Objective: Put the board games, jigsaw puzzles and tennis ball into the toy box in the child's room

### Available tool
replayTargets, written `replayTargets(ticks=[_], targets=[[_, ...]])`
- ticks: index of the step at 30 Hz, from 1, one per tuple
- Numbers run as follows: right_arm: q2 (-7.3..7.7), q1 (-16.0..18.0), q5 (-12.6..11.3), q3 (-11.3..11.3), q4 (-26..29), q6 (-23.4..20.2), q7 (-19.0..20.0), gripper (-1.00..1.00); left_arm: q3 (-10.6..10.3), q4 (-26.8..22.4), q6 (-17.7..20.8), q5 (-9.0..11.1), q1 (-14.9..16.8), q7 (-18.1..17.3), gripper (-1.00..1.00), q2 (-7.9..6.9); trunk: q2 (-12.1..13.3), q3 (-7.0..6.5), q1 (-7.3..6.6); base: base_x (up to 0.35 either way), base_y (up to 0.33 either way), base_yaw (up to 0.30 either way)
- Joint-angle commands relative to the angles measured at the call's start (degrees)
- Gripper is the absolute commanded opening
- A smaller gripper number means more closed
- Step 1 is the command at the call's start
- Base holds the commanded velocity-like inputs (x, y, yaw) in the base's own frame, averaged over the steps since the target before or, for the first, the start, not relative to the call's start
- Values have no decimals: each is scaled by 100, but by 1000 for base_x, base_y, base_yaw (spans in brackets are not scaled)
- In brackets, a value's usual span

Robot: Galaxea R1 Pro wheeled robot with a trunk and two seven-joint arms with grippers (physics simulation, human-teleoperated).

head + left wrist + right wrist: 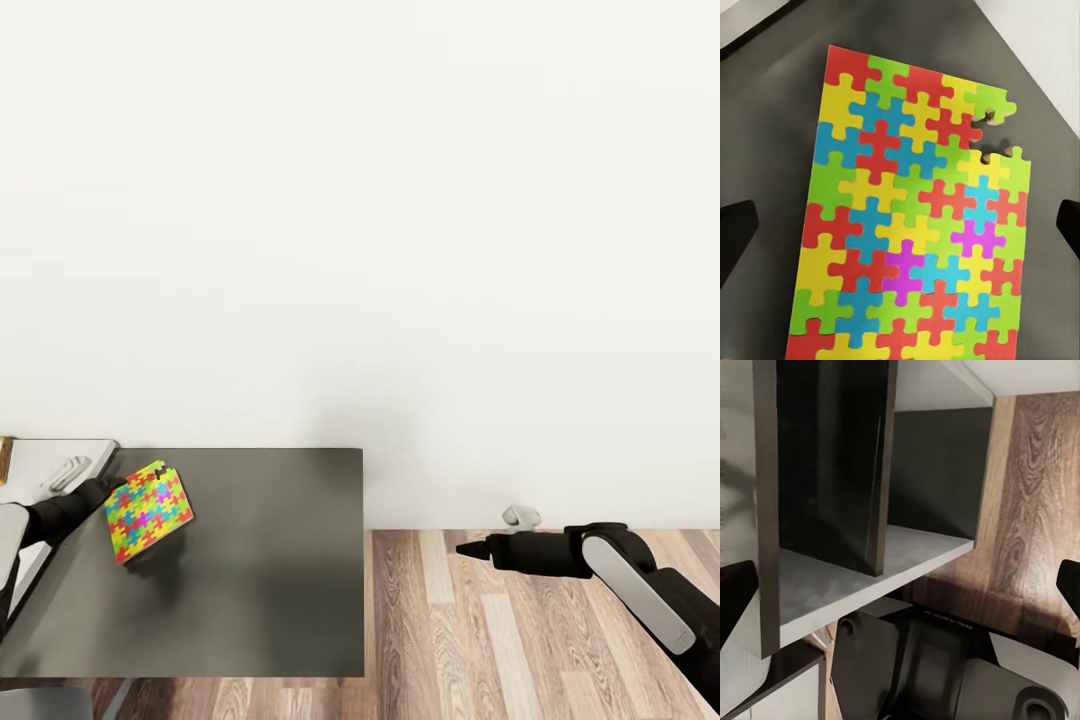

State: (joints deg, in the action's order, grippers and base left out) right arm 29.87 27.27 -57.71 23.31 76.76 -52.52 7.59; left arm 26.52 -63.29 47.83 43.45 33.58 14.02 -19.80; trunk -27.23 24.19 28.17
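One puzzle sits tilted over the dark table, far left side. Your left gripper has its jaws spread wide around it, not pinching. Next, squeeze its edges. Your right gripper waits over the floor; I cannot tell its jaws.

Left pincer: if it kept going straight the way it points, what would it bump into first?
Most likely the jigsaw puzzle lying on the dark desk top, right ahead between its open fingers; depth is unclear.
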Motion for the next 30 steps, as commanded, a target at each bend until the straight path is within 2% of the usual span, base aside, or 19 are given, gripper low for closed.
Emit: replayTargets(ticks=[1, 14, 30], targets=[[9, 6, 55, 6, 20, -11, 51, 100, 4, 8, 22, 60, 14, 53, 100, -6, -9, 8, 3, 0, 0, 0], [44, -1, 50, 3, 100, -26, 50, 100, -3, 234, 5, 38, 133, 64, 100, -26, -9, 8, 3, 0, 0, 0], [58, 3, 49, 0, 195, -66, 50, 100, -13, 410, -129, -127, 201, 23, 100, -13, -9, 8, 3, 0, 0, 0]])
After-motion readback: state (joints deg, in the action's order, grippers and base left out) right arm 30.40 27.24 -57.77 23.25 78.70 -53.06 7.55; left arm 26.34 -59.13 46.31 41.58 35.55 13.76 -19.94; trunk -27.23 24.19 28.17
